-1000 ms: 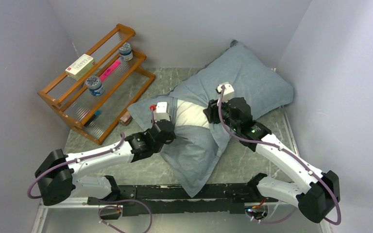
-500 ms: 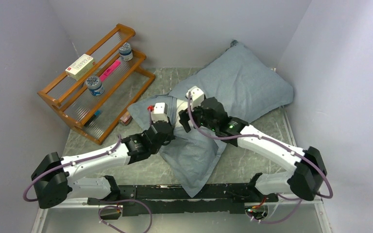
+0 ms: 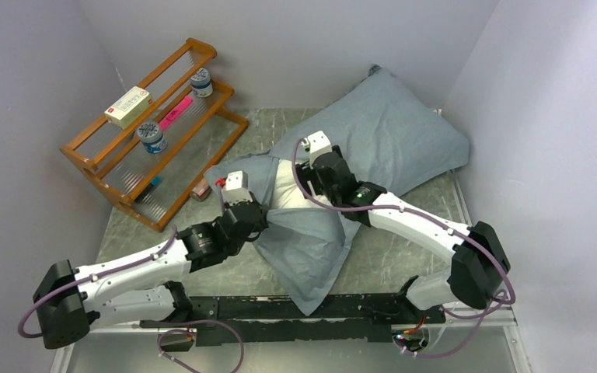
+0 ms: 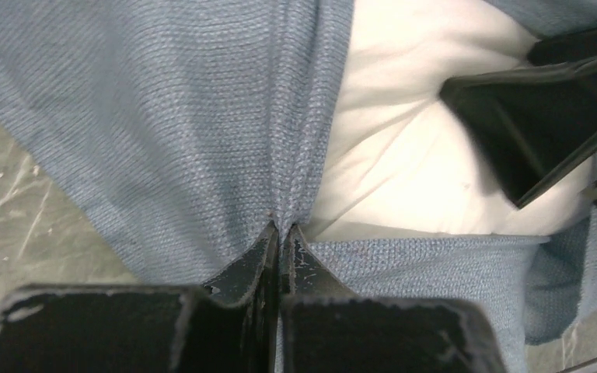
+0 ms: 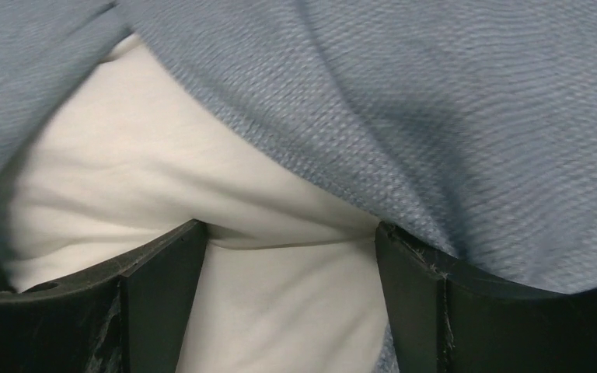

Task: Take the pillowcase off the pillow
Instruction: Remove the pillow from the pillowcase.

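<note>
Since a second ago the right arm has swung left off the plump far part of the pillowcase [image 3: 389,132] to its mouth, and the left arm has drawn back toward its base, taking the cloth edge with it. That blue-grey cover lies slantwise across the counter [image 3: 404,256], from the far right corner to the middle of the near edge. The pillow [image 3: 284,186] is still inside it, with a white patch bared at the opening. The left claw [image 4: 281,233] is clenched on the pillowcase hem just beside that patch. The right claw [image 5: 289,256] is released, its fingers spread wide against the white pillow under the lifted cloth. At the far left stands a wooden rack [image 3: 80,155] bearing a white box [image 3: 127,106] and jars [image 3: 152,137].
</note>
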{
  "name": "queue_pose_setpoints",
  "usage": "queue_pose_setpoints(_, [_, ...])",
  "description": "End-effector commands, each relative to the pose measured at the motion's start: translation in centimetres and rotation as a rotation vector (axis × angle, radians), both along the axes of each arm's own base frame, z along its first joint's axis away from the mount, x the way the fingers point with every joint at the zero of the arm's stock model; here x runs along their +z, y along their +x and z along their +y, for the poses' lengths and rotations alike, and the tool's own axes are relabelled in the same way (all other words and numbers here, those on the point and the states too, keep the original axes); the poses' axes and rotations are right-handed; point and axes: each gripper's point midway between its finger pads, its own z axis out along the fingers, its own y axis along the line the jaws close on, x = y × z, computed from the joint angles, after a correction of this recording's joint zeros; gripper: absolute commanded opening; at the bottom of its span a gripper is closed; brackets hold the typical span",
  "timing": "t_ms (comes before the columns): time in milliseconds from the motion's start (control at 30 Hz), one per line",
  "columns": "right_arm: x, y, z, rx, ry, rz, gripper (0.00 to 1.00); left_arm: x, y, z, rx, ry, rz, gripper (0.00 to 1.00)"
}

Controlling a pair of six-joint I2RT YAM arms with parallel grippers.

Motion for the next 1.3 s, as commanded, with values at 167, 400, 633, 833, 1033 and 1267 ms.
queue_pose_setpoints(167, [-0.9, 1.0, -3.3, -0.072, 0.042, 0.053, 0.82, -5.4, -2.1, 6.9, 0.147, 0.162, 0.080, 0.05])
queue_pose_setpoints(400, [-1.4, -0.5, -0.6, 0.066, 0.100, 0.108, 0.81, -0.8, -2.2, -0.8, -0.255, 0.035, -0.101, 0.12])
queue_pose_setpoints(633, [-0.6, -1.8, 0.2, 0.126, 0.164, 0.113, 0.81, 5.3, -2.2, -4.0, -0.456, 0.054, -0.308, 0.49])
queue_pose_setpoints(833, [0.3, -2.0, -0.1, 0.127, 0.178, 0.092, 0.81, 9.5, -3.8, -6.6, -0.665, 0.080, -0.443, 0.68])
queue_pose_setpoints(1033, [1.1, -2.1, -0.9, 0.091, 0.182, 0.068, 0.82, 12.6, -5.2, -9.1, -0.884, 0.156, -0.562, 0.79])
queue_pose_setpoints(1267, [1.5, -2.4, -2.2, 0.039, 0.178, 0.068, 0.82, 12.3, -6.8, -12.7, -1.181, 0.262, -0.604, 0.82])
